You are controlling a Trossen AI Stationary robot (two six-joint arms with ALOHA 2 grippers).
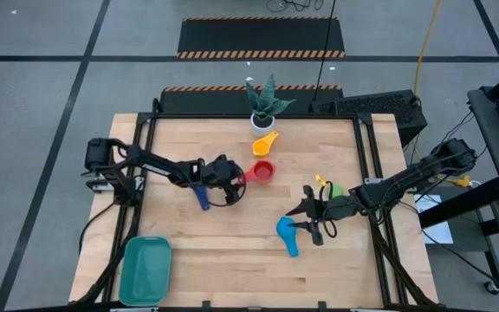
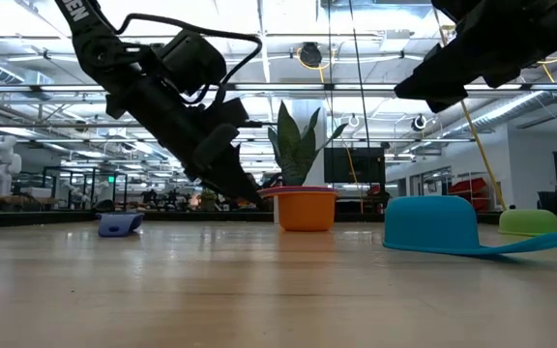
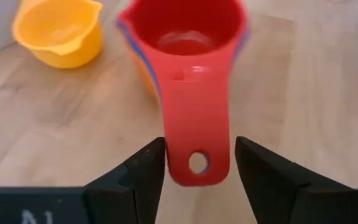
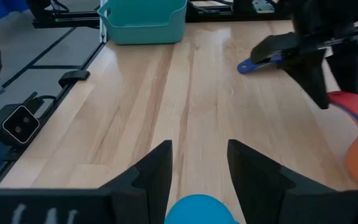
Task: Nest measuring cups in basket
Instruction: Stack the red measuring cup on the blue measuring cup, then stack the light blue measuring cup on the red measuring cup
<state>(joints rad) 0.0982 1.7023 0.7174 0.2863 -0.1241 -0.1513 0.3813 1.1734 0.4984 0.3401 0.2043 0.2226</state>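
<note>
Basket (image 1: 145, 269): the teal tray sits at the near left corner of my bench (image 1: 232, 269), well apart from every cup; my right wrist view shows it far across the wood (image 4: 143, 22).
Light blue cup (image 1: 286, 232): lies mouth down on the bench near the front, handle pointing toward the near edge; in the low view it is a blue dome with its flat handle running out to the side (image 2: 431, 224).
Right gripper (image 1: 317, 221): mine, hovering just beside and over the light blue cup, fingers spread apart and holding nothing; in my right wrist view the cup's rounded top shows between the two fingertips (image 4: 196, 210).
Green cup (image 1: 336, 190): mouth down, just behind my right gripper, with a yellow cup (image 1: 321, 182) touching or right beside it; I cannot tell which.
Navy cup (image 1: 201, 198): on the bench below my left arm, handle toward the near edge; small and low at the left of the low view (image 2: 120, 223).
Left gripper (image 1: 239, 177): mine, at mid-bench, fingers parted on either side of the red handle, just letting go of it.
Red cup (image 1: 264, 172): upright, its handle end lying in the gap of my left gripper (image 3: 194, 87); it appears to sit inside other cups, orange and blue edges showing beneath its rim.
Orange cup (image 1: 265, 143): upright, just behind the red cup.
Plant (image 1: 265, 102): in a white pot at the far edge of the bench.
</note>
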